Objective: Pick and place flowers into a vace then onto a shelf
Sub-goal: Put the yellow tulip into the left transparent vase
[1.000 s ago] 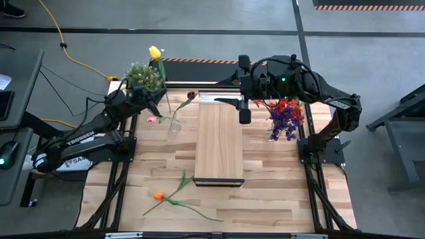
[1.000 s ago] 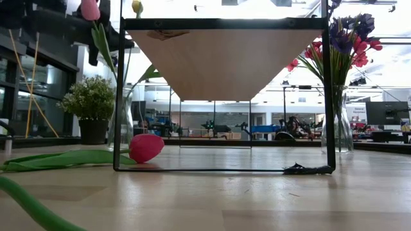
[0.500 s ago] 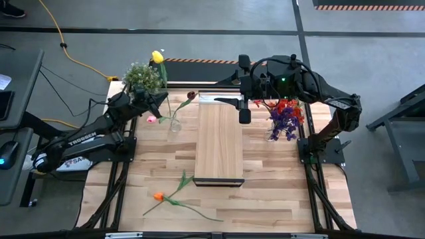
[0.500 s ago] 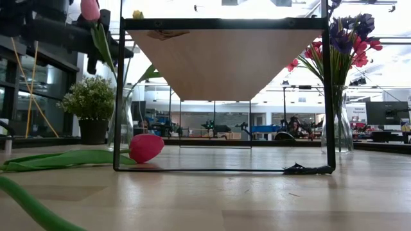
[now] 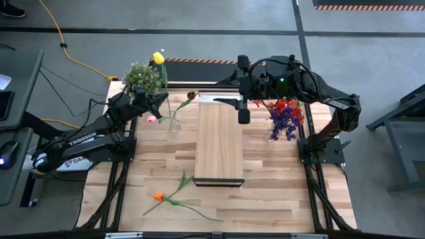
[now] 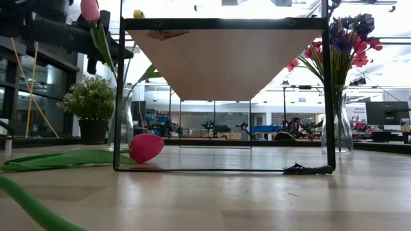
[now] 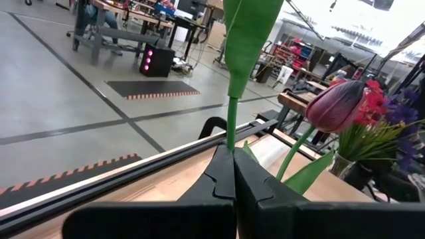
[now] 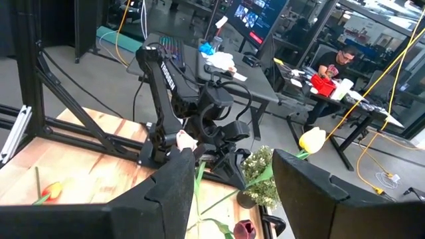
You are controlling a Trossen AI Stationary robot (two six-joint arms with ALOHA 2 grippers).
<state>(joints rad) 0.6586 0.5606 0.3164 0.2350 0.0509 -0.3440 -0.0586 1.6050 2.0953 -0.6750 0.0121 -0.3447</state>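
The left gripper [image 5: 154, 99] is clamped on the stem of a yellow flower [image 5: 157, 57], carried high near the glass vase [image 5: 174, 124] likely for dropping in, while the right gripper [image 5: 243, 106] hovers half open and empty over the shelf [image 5: 218, 143], apparently waiting.

High view looked straight down over whole table; low view sat at tabletop level, facing shelf [image 6: 225, 61] closely; both shared shelf [image 5: 218, 139].

Shelf [image 5: 218, 141] mid-table between two vases [image 5: 174, 123], two flowers [image 5: 159, 196] in front.
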